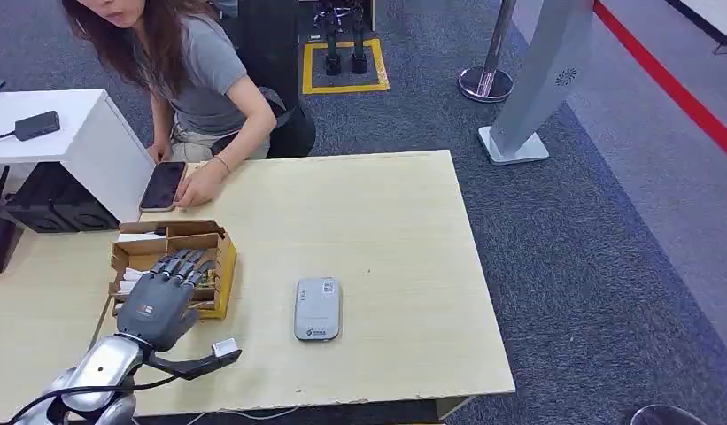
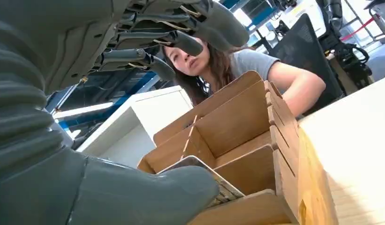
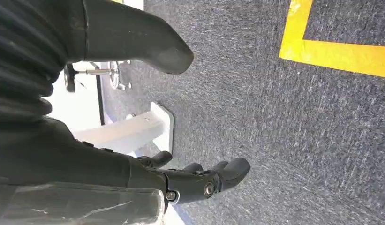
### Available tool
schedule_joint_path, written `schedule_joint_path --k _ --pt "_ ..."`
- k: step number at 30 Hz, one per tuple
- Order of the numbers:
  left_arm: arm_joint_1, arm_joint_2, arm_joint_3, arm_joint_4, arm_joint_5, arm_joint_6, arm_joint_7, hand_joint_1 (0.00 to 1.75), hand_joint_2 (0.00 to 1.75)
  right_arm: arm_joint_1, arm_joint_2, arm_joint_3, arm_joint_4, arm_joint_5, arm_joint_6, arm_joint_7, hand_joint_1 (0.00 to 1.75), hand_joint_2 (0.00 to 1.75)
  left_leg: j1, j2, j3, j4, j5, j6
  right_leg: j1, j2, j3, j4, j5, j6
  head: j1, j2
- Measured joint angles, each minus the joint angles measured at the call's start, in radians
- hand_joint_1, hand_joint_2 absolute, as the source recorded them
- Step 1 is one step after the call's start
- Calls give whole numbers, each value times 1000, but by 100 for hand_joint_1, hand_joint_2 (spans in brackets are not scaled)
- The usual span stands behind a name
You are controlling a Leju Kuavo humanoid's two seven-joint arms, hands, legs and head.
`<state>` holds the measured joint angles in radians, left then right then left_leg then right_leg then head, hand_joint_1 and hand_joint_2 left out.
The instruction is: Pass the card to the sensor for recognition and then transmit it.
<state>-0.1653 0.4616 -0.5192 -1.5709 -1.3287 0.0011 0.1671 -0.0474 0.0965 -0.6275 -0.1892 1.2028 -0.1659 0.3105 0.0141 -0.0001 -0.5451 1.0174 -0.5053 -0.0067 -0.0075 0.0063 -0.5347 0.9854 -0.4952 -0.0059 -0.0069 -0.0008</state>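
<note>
The left hand (image 1: pixel 163 297) is above the wooden box (image 1: pixel 220 266), palm down, with its dark fingers (image 1: pixel 184 264) stretched over the compartments. In the left wrist view the thick grey thumb (image 2: pixel 148 194) lies on a thin flat card (image 2: pixel 214 180) that stands tilted in the nearest compartment of the box; the other fingers are spread above it and do not touch it, so I cannot tell if the card is really held. The box is of thin brown wooden board with slotted dividers. Just beside the box, on the light wooden table (image 1: pixel 386 221), lies the grey rounded sensor (image 1: pixel 317 308), its long axis pointing away from the robot. The right hand (image 3: pixel 200 180) hangs over grey carpet (image 3: pixel 284 131), fingers loosely apart, holding nothing.
</note>
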Motion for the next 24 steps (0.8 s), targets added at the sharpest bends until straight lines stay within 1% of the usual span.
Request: schedule_joint_path --k 1,2,3,4,5,7,8,9,11,16,18,19,22,24 --pt "0 0 0 0 0 0 0 31 175 0 0 -1 0 0 0 0 0 175 0 0 0 0 0 0 0 0 0 0 0 0 0 0" --pt "0 0 0 0 0 -1 0 42 175 0 0 -1 0 0 0 0 0 175 0 0 0 0 0 0 0 0 0 0 0 0 0 0" --pt "0 0 0 0 0 -2 1 59 175 0 0 -2 0 0 0 0 0 175 0 0 0 0 0 0 0 0 0 0 0 0 0 0" --pt "0 1 0 0 0 -5 3 59 175 0 0 -3 0 0 0 0 0 175 0 0 0 0 0 0 0 0 0 0 0 0 0 0" --pt "0 2 0 0 2 -12 8 73 175 0 0 -4 0 1 0 0 0 175 0 0 0 0 0 0 0 0 0 0 0 0 0 0" --pt "0 5 0 0 6 -21 11 72 175 0 0 -6 0 1 -1 0 0 175 0 0 0 0 0 0 0 0 0 0 0 0 0 0" --pt "0 8 0 0 7 -23 12 66 175 0 0 -8 0 1 -1 0 0 175 0 0 0 0 0 0 0 0 0 0 0 0 0 0" --pt "0 9 0 0 9 -23 12 68 175 0 0 -9 0 2 -1 0 0 175 0 0 0 0 0 0 0 0 0 0 0 0 0 0" --pt "0 11 0 0 10 -27 12 65 175 0 0 -9 0 2 -1 0 0 175 0 0 0 0 0 0 0 0 0 0 0 0 0 0" --pt "1 17 0 0 12 -29 12 66 175 0 0 -10 0 2 -2 2 0 175 0 0 0 0 0 0 0 0 0 0 0 0 0 0" --pt "1 18 0 0 12 -29 12 61 175 0 0 -10 0 2 -2 2 0 175 0 0 0 0 0 0 0 0 0 0 0 0 0 0" --pt "1 18 0 0 12 -29 12 65 175 0 0 -11 0 2 -2 2 0 175 0 0 0 0 0 0 0 0 0 0 0 0 0 0" --pt "1 19 0 0 12 -29 12 63 175 0 0 -12 0 2 -2 2 0 175 0 0 0 0 0 0 0 0 0 0 0 0 0 0" --pt "1 19 0 0 13 -29 13 66 175 0 0 -14 0 3 -2 3 0 175 0 0 0 0 0 0 0 0 0 0 0 0 0 0"
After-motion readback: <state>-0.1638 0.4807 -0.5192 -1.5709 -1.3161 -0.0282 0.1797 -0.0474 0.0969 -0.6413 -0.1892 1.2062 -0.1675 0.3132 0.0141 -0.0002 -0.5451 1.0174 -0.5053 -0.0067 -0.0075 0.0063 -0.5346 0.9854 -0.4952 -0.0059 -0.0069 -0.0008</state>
